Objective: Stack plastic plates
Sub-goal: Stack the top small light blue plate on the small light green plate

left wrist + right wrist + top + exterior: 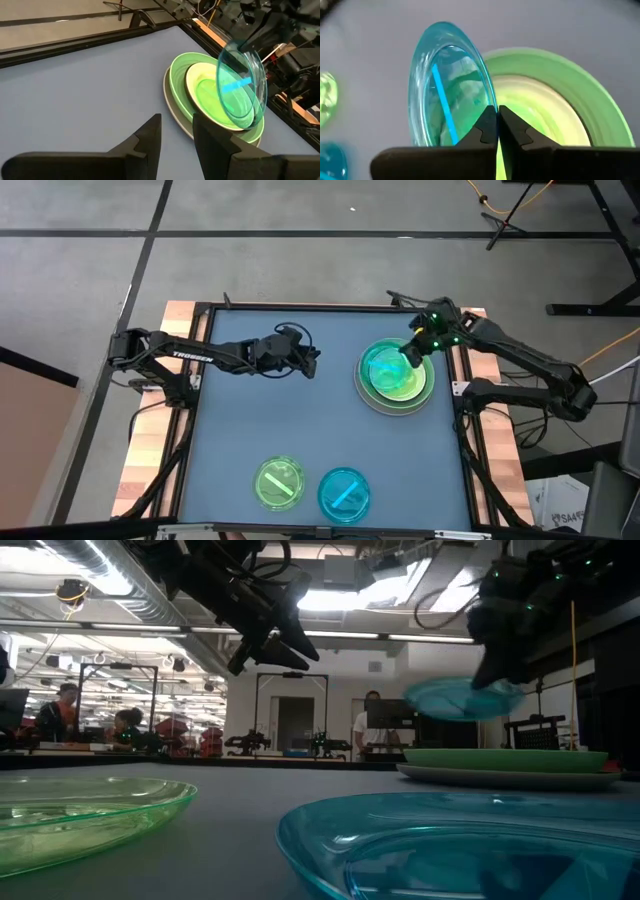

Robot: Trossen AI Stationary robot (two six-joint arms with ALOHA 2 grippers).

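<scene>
At the table's right a stack has a large grey plate (361, 392) at the bottom, a large light green plate (178, 75) on it and a smaller pale plate (199, 82) on top. Over the stack hangs a small translucent blue plate (243, 85), tilted, with my right gripper (497, 125) shut on it. My left gripper (176, 134) hovers open over the table's middle, holding nothing. Two small plates, one translucent green (280, 483) and one translucent blue (344, 493), lie flat by the near edge. My right gripper pinches the blue plate's rim (487, 107) between its two fingers, at the side of the plate nearest the table's far right. The fingers slant down from that side. The plate is lifted clear of the stack (462, 698) and tilted.
A black frame (300, 307) borders the table on all sides. Bare blue table top (260, 420) lies between the stack and the two plates at the near edge. People sit at desks in the room beyond the table (65, 705).
</scene>
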